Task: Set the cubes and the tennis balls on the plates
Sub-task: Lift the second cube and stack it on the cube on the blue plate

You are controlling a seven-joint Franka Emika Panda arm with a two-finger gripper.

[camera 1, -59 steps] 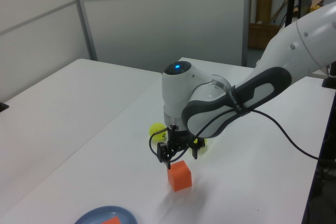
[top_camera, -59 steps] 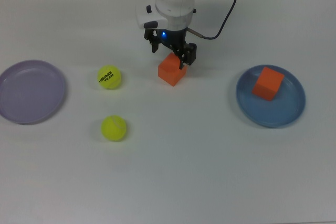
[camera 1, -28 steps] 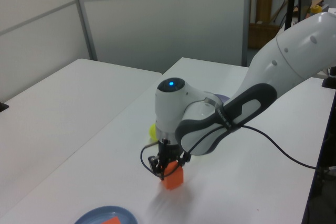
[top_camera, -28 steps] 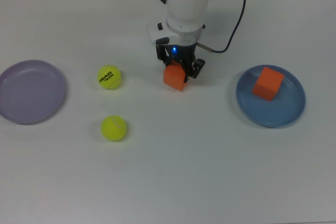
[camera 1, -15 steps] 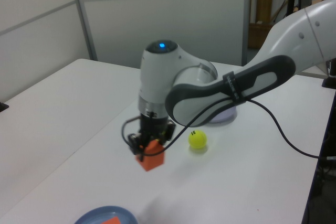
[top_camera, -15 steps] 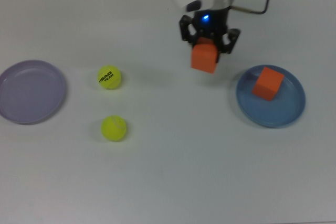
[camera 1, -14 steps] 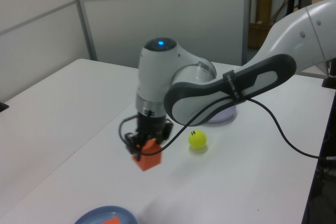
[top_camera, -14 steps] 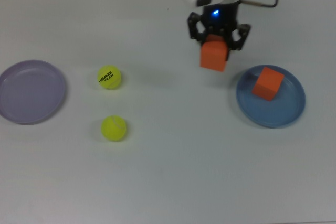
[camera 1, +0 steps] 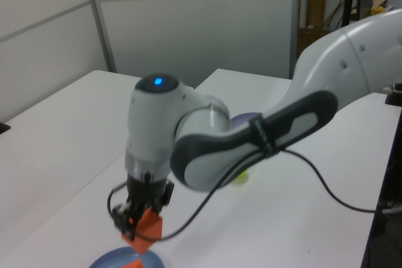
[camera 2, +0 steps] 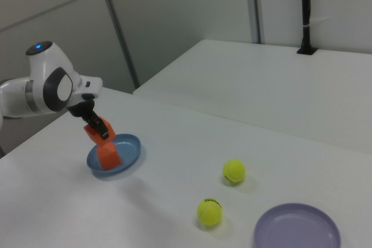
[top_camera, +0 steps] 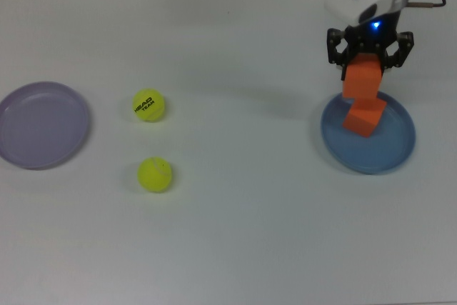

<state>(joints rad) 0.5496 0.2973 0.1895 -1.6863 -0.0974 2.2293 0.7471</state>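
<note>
My gripper point(top_camera: 366, 68) is shut on an orange cube point(top_camera: 362, 80) and holds it in the air above the far edge of the blue plate point(top_camera: 400, 145). The second orange cube point(top_camera: 364, 119) lies on that plate, just below the held one. In the right view the held cube point(camera 2: 99, 130) hangs tilted over the resting cube point(camera 2: 108, 157). The printed tennis ball point(top_camera: 148, 105) and the plain tennis ball point(top_camera: 155, 174) sit on the table. The lilac plate point(top_camera: 43, 125) at the top view's left holds nothing.
The white table point(top_camera: 243, 233) spreads wide between the two plates. The arm's black cable point(top_camera: 427, 5) runs off at the top view's upper right. In the left view the arm's body point(camera 1: 251, 136) hides most of the balls.
The gripper closed on the cube, lifted it off the table and carried it toward the top view's right, from mid-table to over the blue plate.
</note>
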